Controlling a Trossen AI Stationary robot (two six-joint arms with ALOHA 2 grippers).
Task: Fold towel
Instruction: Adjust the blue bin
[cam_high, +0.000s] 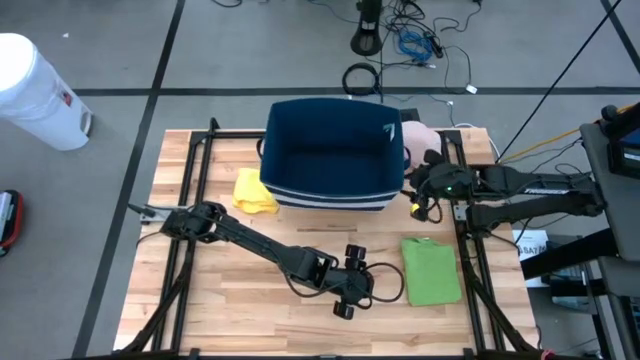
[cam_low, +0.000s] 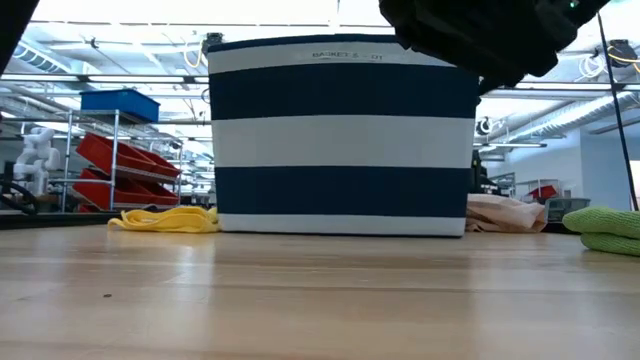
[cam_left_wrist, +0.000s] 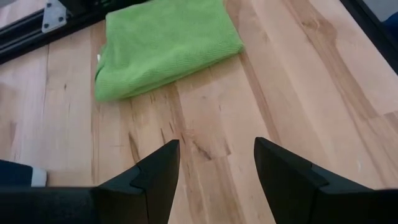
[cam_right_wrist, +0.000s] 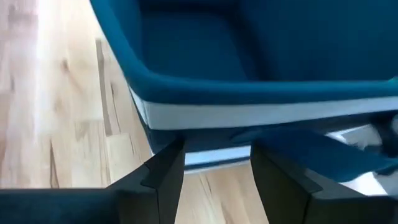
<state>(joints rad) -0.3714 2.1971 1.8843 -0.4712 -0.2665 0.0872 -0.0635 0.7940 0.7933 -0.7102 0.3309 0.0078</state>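
My green towel (cam_high: 431, 270) lies folded flat on the wooden table (cam_high: 220, 290), at the near right part of it, just inside the black frame rail (cam_high: 478, 275). It is a neat rectangle, its long axis running from the basket side toward the table's near edge, with the short edges facing those two ways. In the low view it shows only as a green lump (cam_low: 606, 229) at the far right.

My left gripper (cam_high: 350, 290) sits over bare wood just beside the towel's left edge, fingers (cam_left_wrist: 155, 180) spread apart with nothing between them; the towel (cam_left_wrist: 165, 46) lies ahead of them, apart from both.

My right gripper (cam_high: 418, 195) is at the right-hand corner of the blue and white striped basket (cam_high: 330, 155), jaws parted and empty, the basket's rim (cam_right_wrist: 261, 93) right in front of the fingers (cam_right_wrist: 165, 171).

A line of small dark writing runs along the basket's top band (cam_low: 345, 55); I cannot read it. A yellow cloth (cam_high: 254, 192) lies left of the basket, a pink cloth (cam_high: 420, 138) behind its right corner.
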